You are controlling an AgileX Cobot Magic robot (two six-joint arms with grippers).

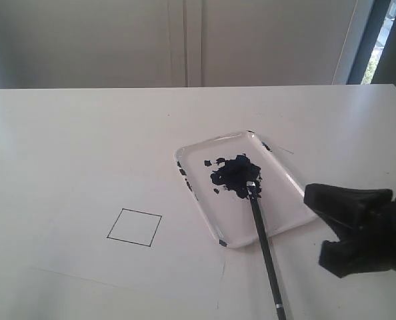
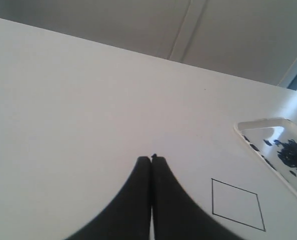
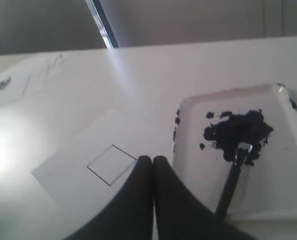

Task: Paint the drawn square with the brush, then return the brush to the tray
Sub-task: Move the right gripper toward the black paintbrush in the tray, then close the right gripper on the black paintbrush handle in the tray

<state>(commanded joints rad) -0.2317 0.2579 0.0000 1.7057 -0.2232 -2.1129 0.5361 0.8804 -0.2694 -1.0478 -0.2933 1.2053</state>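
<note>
Bright, even daylight washes the white table (image 1: 85,133) pale, and a window (image 1: 385,33) glows at the far right. Shadows are faint. Glare blooms on the table in the right wrist view, and the rim of the tray (image 1: 218,143) glints. All pictures are soft. The left gripper (image 2: 151,159) and right gripper (image 3: 152,159) are featureless black silhouettes.

Bare table (image 2: 88,100) lies open ahead of the left gripper (image 2: 152,158), whose fingers are pressed together. Nothing stands between it and the drawn square (image 2: 236,205), ahead and off to one side. The right gripper (image 3: 152,159), likewise closed, has a tighter approach. The brush (image 3: 230,185) slants just beside its fingers, the handle crossing the raised rim of the tray (image 3: 283,185) and the bristles sitting in the paint blotch (image 3: 238,131). On its other side, the paper (image 3: 78,155) lies flat and unobstructed.
</note>
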